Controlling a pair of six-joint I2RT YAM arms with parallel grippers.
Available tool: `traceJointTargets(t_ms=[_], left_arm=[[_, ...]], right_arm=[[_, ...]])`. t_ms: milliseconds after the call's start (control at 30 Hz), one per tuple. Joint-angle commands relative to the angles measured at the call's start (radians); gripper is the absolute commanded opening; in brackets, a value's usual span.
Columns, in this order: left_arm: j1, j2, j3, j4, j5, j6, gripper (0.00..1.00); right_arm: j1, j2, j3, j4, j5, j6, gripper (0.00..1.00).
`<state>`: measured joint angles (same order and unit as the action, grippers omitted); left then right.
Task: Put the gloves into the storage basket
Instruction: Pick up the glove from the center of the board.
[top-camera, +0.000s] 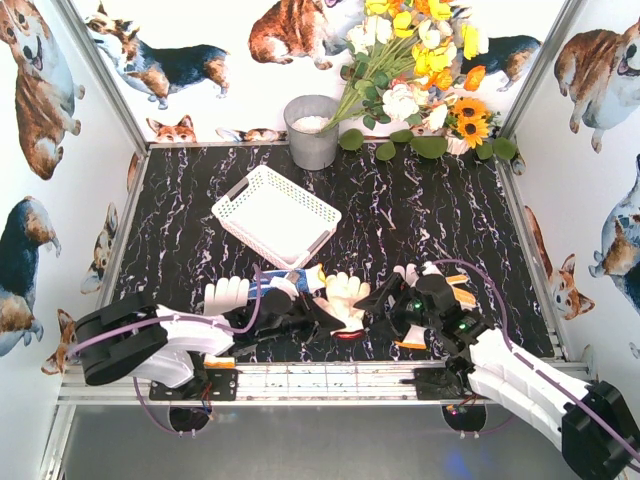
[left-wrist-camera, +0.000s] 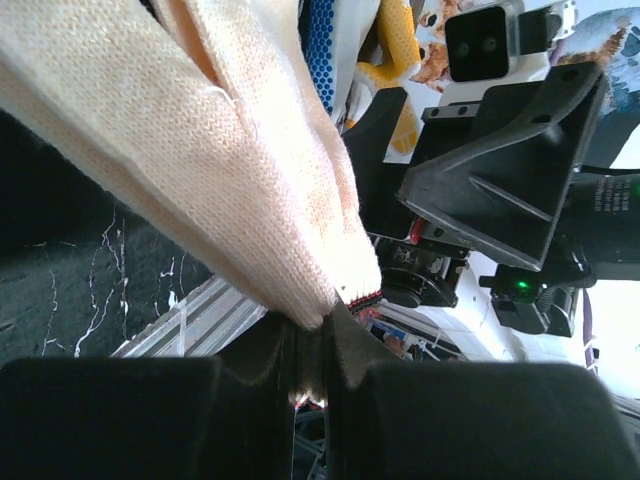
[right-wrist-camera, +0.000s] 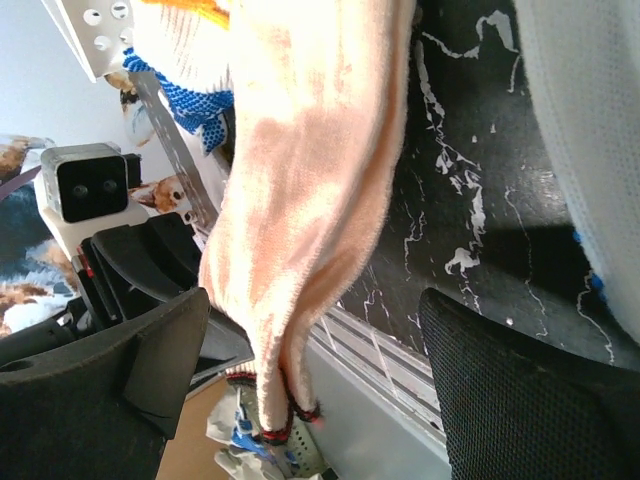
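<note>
Robot lab test cell, not a home or shop. Tells: left arm (top-camera: 150, 345) and right arm (top-camera: 520, 380) bolted to an aluminium rail (top-camera: 330, 382) at the table's near edge. Purple cables (top-camera: 250, 300) loop off them, and there's a camera box (left-wrist-camera: 478, 40) on a wrist. Table (top-camera: 430, 220) is a black marble-pattern sheet, boxed in by metal posts (top-camera: 105, 70). Walls (top-camera: 50, 150) are white panels printed with corgis. Contents read as staged props: flowers (top-camera: 420, 50) in the back right corner, grey bucket (top-camera: 312, 135), white basket (top-camera: 275, 215), gloves (top-camera: 345, 295) strewn by the arms.

The left gripper (left-wrist-camera: 310, 348) pinches a cream glove (left-wrist-camera: 200, 150) by its red-trimmed cuff.
</note>
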<state>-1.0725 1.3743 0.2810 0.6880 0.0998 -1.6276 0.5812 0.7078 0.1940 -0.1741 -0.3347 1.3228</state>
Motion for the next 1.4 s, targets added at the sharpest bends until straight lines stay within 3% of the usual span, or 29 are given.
traceJointTargets(t_ms=[0,367,733,867,1067,1367], left_arm=[[0.009,-0.04,0.01,-0.06,-0.012,-0.009,0.0],[0.011,-0.12,0.042,-0.156,-0.039,0.005,0.0],[0.01,-0.074,0.07,-0.113,-0.027,-0.005,0.0],[0.012,-0.062,0.079,-0.109,-0.025,-0.009,0.0],[0.012,-0.075,0.071,-0.108,-0.026,-0.017,0.0],[0.016,-0.06,0.104,-0.1,0.026,-0.015,0.0]], right_arm=[[-0.003,0.021,-0.049,0.17,-0.029,0.078,0.89],[0.039,0.084,-0.082,0.303,0.008,0.206,0.87],[0.118,0.397,-0.064,0.609,0.049,0.301,0.84],[0.132,0.482,-0.017,0.628,0.05,0.303,0.81],[0.134,0.42,-0.07,0.59,0.125,0.348,0.8],[0.134,0.178,-0.059,0.382,0.195,0.406,0.81]])
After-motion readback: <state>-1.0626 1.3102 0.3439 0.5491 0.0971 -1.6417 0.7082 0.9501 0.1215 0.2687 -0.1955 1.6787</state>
